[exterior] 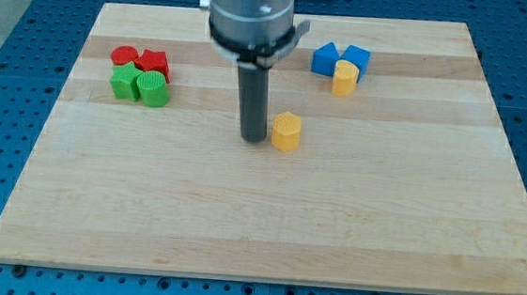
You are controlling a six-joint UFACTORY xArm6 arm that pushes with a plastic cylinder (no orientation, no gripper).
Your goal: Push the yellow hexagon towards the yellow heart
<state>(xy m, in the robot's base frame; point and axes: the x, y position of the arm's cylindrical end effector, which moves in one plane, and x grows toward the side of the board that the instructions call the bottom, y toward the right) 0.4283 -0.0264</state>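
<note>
Moving my tip [252,139] just left of the yellow hexagon [286,130].

On the wooden board [268,214] we see two clusters of blocks. Toward ten o'clock from the board's centre, two red blocks [140,60] sit touching two green blocks [140,87], the red pair at twelve o'clock of the green pair. Toward one o'clock, two blue blocks [340,58] touch side by side. A blue perforated surface [1,127] surrounds the board.
</note>
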